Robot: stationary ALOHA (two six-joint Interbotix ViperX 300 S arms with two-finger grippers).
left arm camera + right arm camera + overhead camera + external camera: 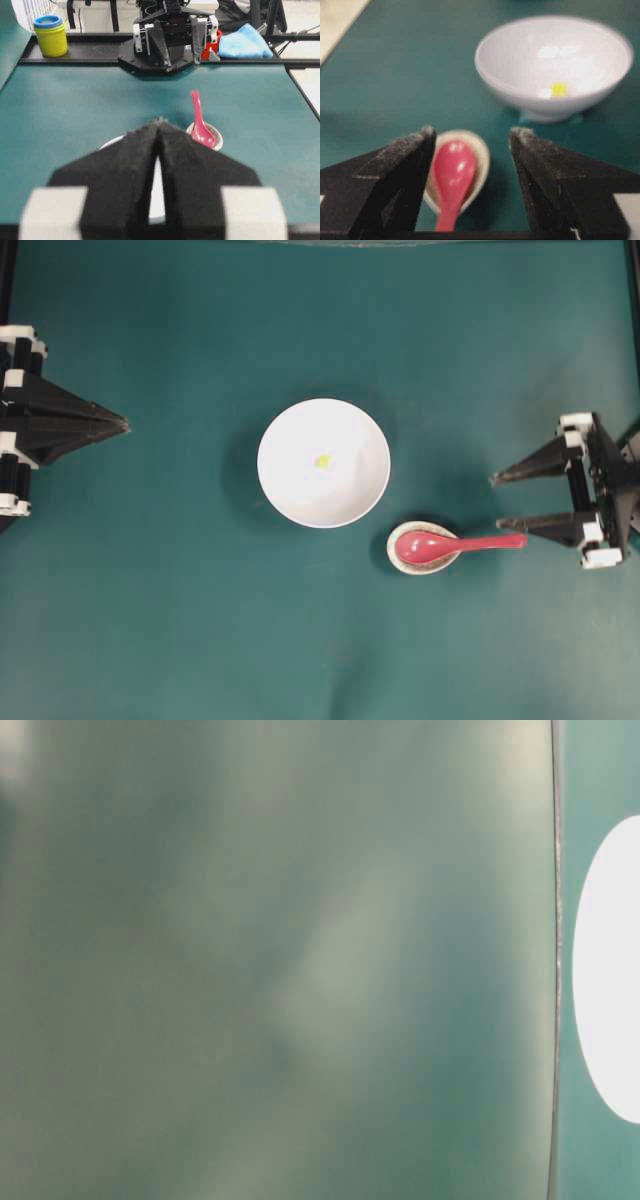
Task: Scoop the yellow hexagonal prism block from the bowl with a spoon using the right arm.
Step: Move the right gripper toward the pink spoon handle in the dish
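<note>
With my right gripper spread wide and empty, the spoon lies just ahead of my fingertips, handle pointing back at me, scoop in its speckled rest; the yellow block waits beyond in the bowl

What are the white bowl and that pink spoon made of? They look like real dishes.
The bowl looks like glazed ceramic or melamine: plain white, smooth, with soft light spots on its inner wall. The spoon looks like glossy plastic or glazed ceramic: even red-pink with a shiny highlight in the scoop. Looks alone cannot settle which.
</note>
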